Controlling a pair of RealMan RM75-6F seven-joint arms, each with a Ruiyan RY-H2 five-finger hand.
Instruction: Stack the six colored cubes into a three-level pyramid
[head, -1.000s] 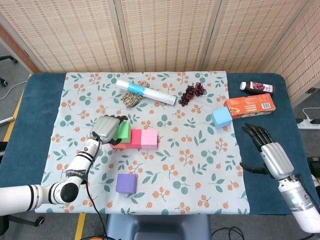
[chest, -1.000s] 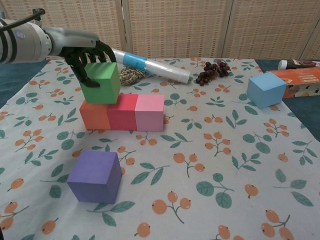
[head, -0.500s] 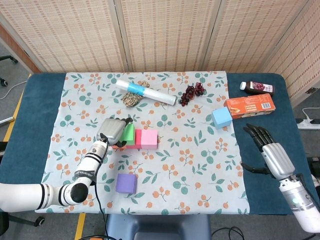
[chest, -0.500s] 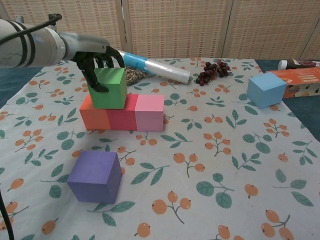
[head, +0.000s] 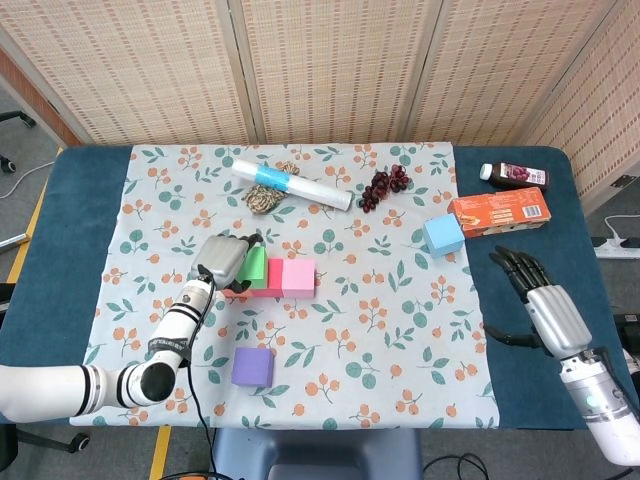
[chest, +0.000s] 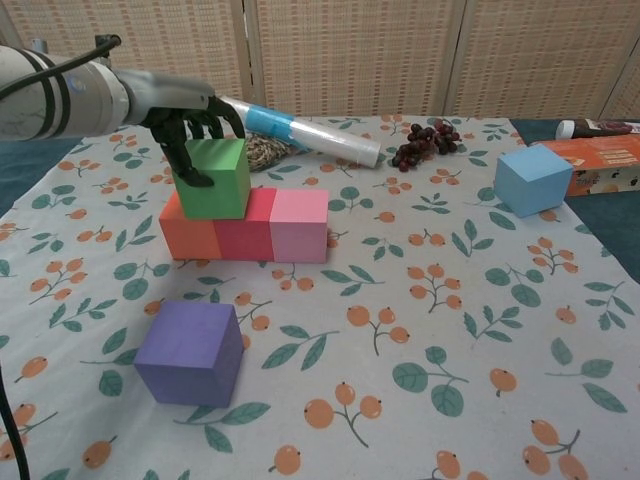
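Note:
A row of three cubes lies on the floral cloth: orange, red and pink. A green cube sits on top, over the orange-red seam, and my left hand grips it from the left. In the head view the left hand covers most of the green cube. A purple cube stands alone in front of the row. A light blue cube sits at the far right. My right hand hovers open over the blue table edge, holding nothing.
A clear wrapped roll with a blue band, a bundle of twine and dark grapes lie along the back. An orange box and a dark bottle lie at the right rear, behind the light blue cube.
My left hand carried the green cube right and down from above the orange cube onto the orange-red seam. The right hand barely moved.

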